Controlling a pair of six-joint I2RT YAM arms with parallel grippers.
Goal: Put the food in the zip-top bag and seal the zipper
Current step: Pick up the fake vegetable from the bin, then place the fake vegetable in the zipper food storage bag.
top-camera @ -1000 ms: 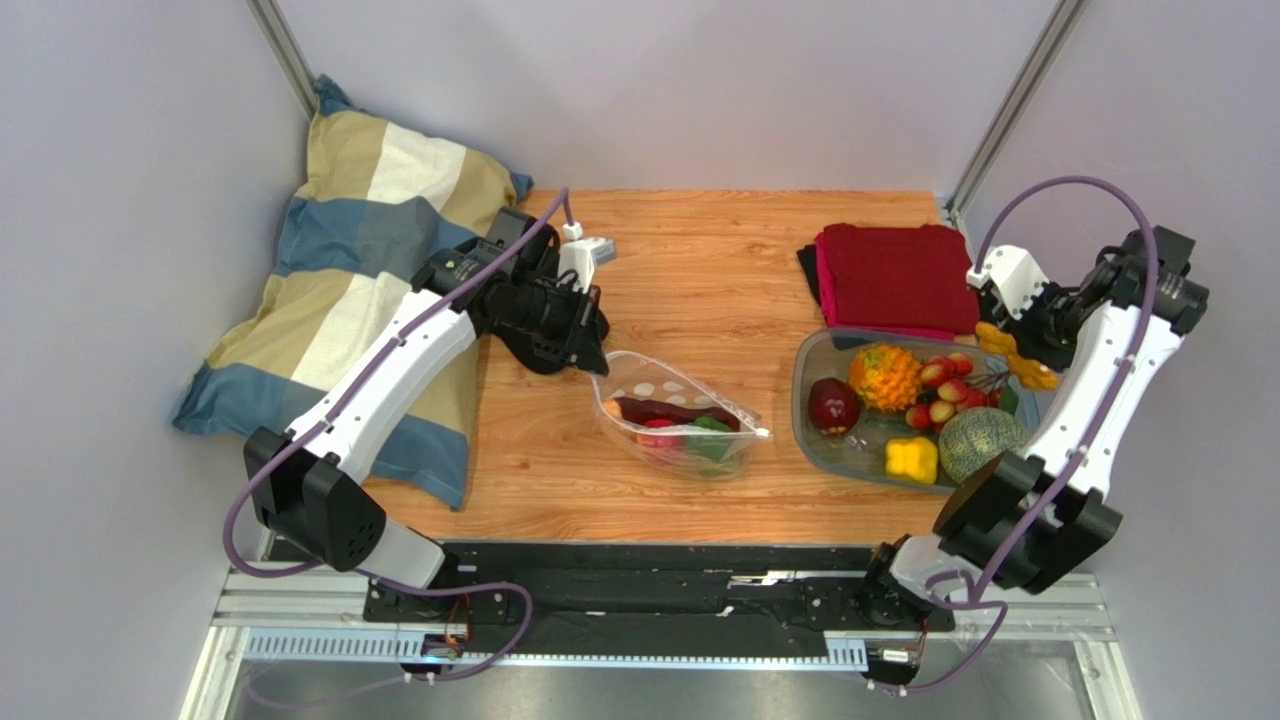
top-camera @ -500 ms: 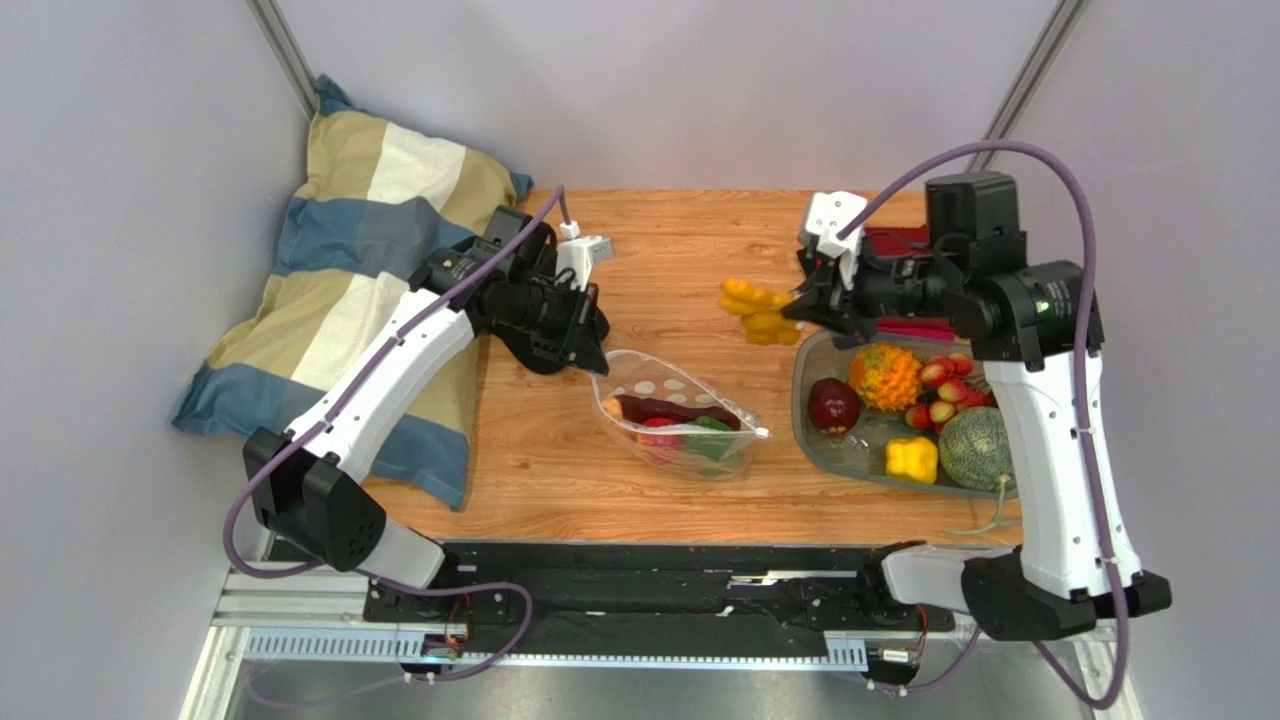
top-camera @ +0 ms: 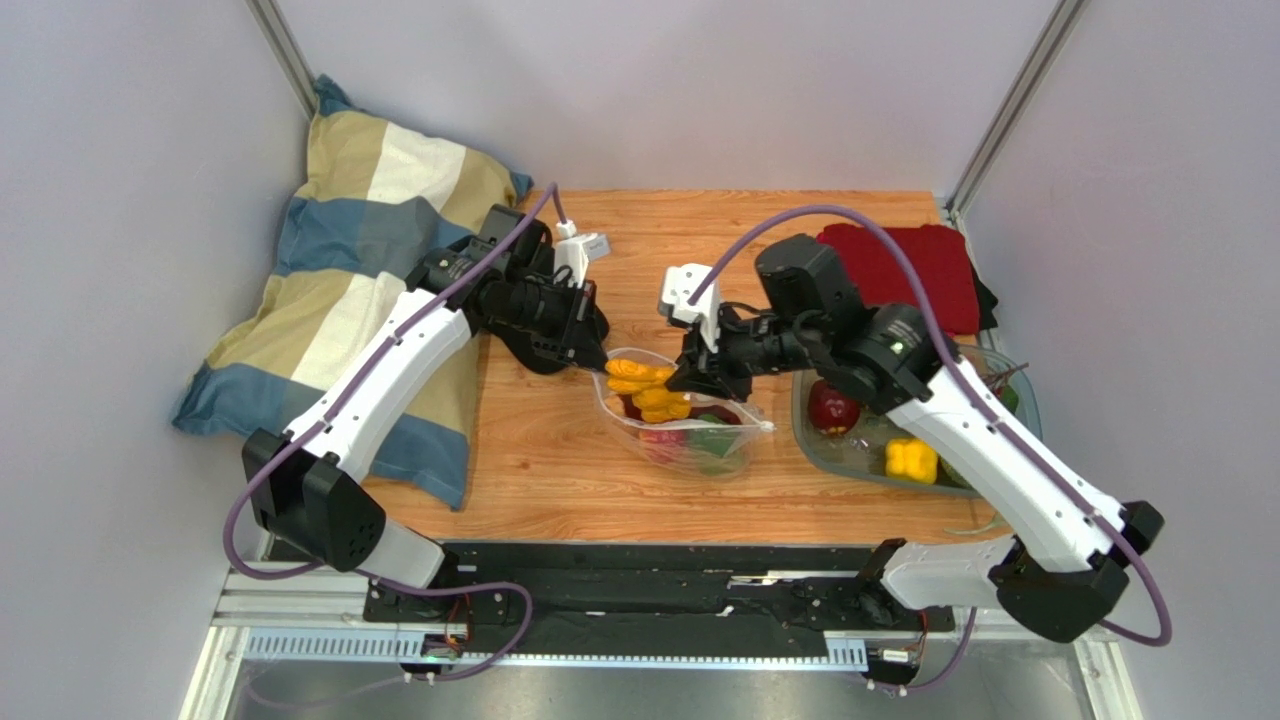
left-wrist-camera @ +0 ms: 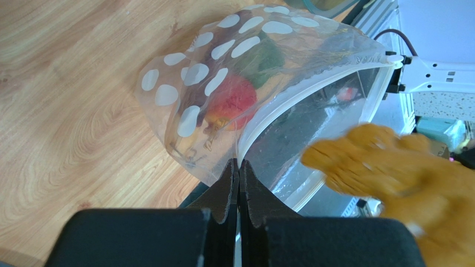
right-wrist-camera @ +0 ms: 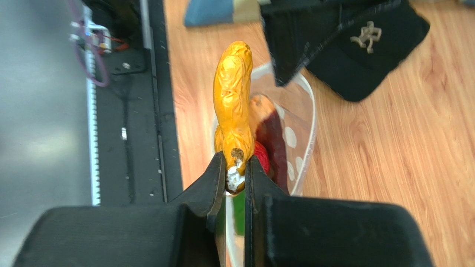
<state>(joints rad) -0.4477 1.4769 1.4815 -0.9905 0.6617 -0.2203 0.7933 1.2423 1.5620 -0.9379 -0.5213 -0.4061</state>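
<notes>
The clear dotted zip-top bag (top-camera: 694, 438) lies at mid-table with its mouth open toward the back left. It holds a red fruit (left-wrist-camera: 234, 100), a green piece (left-wrist-camera: 263, 55) and a dark one. My left gripper (top-camera: 600, 362) (left-wrist-camera: 238, 166) is shut on the bag's mouth edge, at the whitish zipper (left-wrist-camera: 312, 92), and holds it up. My right gripper (top-camera: 694, 384) (right-wrist-camera: 235, 169) is shut on the stem of a yellow-orange banana bunch (top-camera: 652, 393) (right-wrist-camera: 233, 100), which hangs at the bag's open mouth. More food sits in the grey tray (top-camera: 801, 423): a red apple (top-camera: 831, 405) and a yellow pepper (top-camera: 906, 459).
A striped pillow (top-camera: 361, 285) lies at the left. A folded red cloth (top-camera: 920, 267) lies at the back right behind the tray. A black cap (right-wrist-camera: 362, 41) lies by the left gripper. The black base rail (top-camera: 661, 578) runs along the near edge.
My right arm swung left from over the tray to the bag's mouth, carrying the banana bunch. The left gripper and bag stayed put.
</notes>
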